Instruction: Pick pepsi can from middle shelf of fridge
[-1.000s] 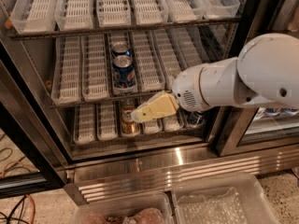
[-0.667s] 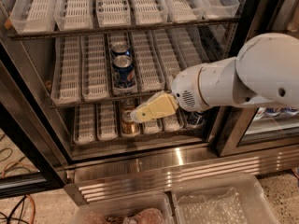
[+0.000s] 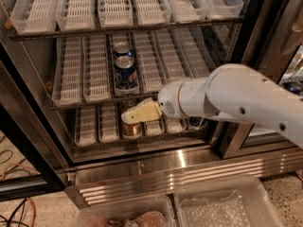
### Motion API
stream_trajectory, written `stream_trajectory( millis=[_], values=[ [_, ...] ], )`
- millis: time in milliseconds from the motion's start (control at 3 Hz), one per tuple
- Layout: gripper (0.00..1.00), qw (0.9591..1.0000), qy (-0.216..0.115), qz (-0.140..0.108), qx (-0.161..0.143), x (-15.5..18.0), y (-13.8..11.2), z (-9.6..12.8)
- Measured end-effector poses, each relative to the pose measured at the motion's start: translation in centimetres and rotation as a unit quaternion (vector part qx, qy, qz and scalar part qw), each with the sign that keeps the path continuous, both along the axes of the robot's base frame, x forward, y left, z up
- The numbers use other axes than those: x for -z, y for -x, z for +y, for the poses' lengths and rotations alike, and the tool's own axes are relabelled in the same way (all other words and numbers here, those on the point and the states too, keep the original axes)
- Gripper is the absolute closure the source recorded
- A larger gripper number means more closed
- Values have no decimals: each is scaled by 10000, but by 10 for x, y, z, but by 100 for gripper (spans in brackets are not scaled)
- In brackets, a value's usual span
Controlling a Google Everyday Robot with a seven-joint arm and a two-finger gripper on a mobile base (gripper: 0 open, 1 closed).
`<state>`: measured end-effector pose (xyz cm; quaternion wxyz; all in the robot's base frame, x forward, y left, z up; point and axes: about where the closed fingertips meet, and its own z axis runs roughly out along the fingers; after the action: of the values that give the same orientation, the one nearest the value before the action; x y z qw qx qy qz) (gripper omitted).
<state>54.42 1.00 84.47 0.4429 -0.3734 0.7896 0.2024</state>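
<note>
Since a second ago the white arm has slid a little toward 9 o'clock and dropped slightly, carrying the gripper with it; the cans and trays have not shifted.

Filling most of the view, the fridge stands with its door open, dark frames at 9 and 3 o'clock and the ribbed steel base running across at 6 o'clock. The arm comes in from 3 o'clock and crosses in front of the lower racks, its rounded wrist close to picture centre. At 12 o'clock sits the top rack of whitish slotted trays. Below it, the middle shelf carries another row of the same trays. Two clear plastic bins lie on the floor at 6 o'clock, in front of the base.

The gripper, pale yellow, points toward 9 o'clock and hangs in front of the lowest rack, just below the front rail of the middle shelf. Whether it is spread or pressed together cannot be told from this angle.

The pepsi can stands upright in a centre lane of the middle shelf, near its front, at 12 o'clock from the gripper and apart from it. A second can stands right behind it. A gold-brown can sits on the lowest rack, partly hidden by the gripper. A dark can shows at 3 o'clock on that rack, under the arm.
</note>
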Motion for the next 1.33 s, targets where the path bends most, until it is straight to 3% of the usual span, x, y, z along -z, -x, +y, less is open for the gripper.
stream_trajectory(
  millis=[333, 667, 1000, 1333],
  values=[
    [0, 9989, -366, -119, 274, 30, -19, 14],
    [0, 9944, -783, -423, 575, 31, -25, 34],
    [0, 9906, -912, -701, 737, 15, -33, 43],
    [0, 9906, -906, -701, 746, 15, -34, 42]
  ],
)
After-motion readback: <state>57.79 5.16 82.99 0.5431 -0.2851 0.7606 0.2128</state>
